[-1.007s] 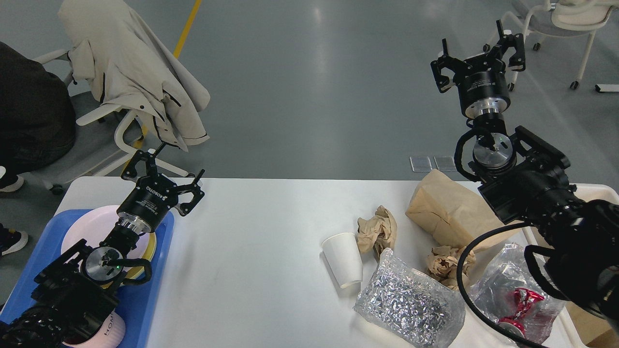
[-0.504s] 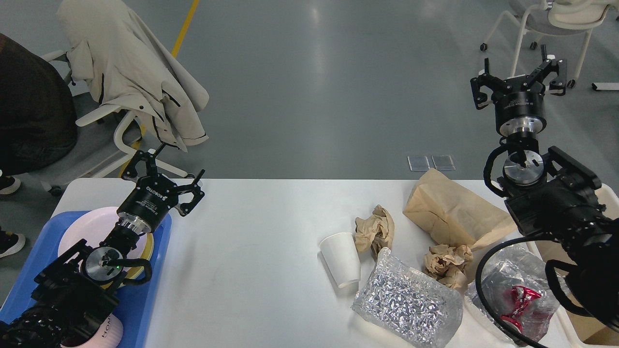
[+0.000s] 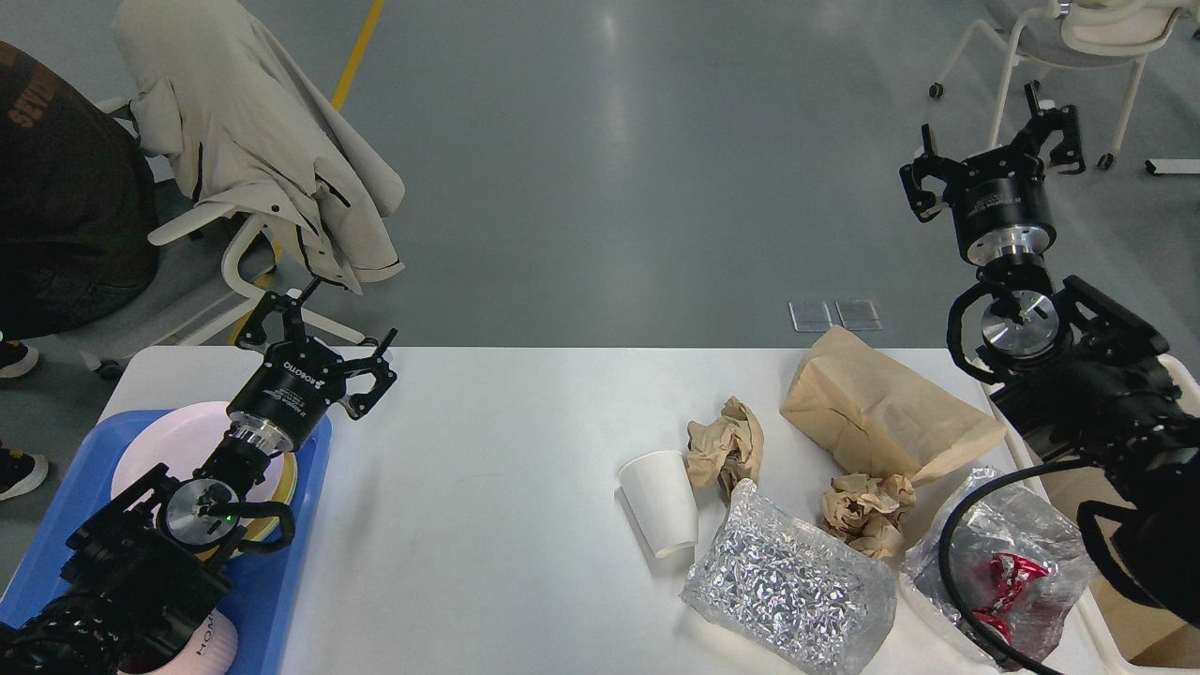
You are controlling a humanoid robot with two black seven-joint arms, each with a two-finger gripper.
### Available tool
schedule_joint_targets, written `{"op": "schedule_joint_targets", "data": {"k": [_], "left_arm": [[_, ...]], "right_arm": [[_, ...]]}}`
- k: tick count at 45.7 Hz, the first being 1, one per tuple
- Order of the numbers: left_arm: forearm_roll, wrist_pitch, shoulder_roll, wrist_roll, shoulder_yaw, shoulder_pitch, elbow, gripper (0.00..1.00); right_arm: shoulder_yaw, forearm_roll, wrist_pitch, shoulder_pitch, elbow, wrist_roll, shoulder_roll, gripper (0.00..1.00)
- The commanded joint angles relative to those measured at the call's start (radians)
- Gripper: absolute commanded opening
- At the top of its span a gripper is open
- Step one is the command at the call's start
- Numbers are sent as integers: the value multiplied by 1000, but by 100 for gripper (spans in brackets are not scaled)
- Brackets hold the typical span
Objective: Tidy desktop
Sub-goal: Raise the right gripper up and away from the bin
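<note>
While you look down from the head view, the desktop [image 3: 487, 487] fills the lower half of the scene, white and matte, reaching from the blue tray [image 3: 281, 581] at its left end to a cream bin [image 3: 1139, 633] at the right edge. On its right part you have a brown paper bag [image 3: 886, 417] lying flat, a silvery bubble-wrap pouch [image 3: 792, 591] nearer you, and a second clear pouch [image 3: 1017, 562] with something red inside. Between them sit two crumpled brown paper wads [image 3: 727, 445] [image 3: 867, 511] and a white paper cup [image 3: 661, 502] on its side, just beside the first wad. Your left gripper [image 3: 319, 342] hangs over the far rim of the tray, above stacked pink and yellow plates [image 3: 173, 436], jaws spread apart and empty; its body reads "ROBOTIQ". Your right gripper [image 3: 994, 155] is raised beyond the table's far right corner, jaws likewise apart, holding nothing. A pink mug [image 3: 211, 642] in the tray shows the letters "HOM".
</note>
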Motion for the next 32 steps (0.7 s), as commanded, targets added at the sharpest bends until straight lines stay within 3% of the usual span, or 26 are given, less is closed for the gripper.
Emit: {"op": "schedule_joint_targets", "data": {"k": [1,6,13,16,22,32], "left_arm": [[0,0,0,0,1,0,0,100],[0,0,0,-2,1,0,0,100],[0,0,0,0,1,0,0,100],[0,0,0,0,1,0,0,100],[0,0,0,0,-1,0,0,100],[0,0,0,0,-1,0,0,100]], "right_arm": [[-245,-161,-8,120,1,-33,-25,100],[-627,-365,-14,267,21,-151,-19,100],[-1193,-450,27,476,36,-156,21,100],[-1419,-470,91,574,122,-153,21,100],[-1720,-504,189,851,450,-130,19,100],[-1821,-772,202,1232,1148,-132,16,100]]}}
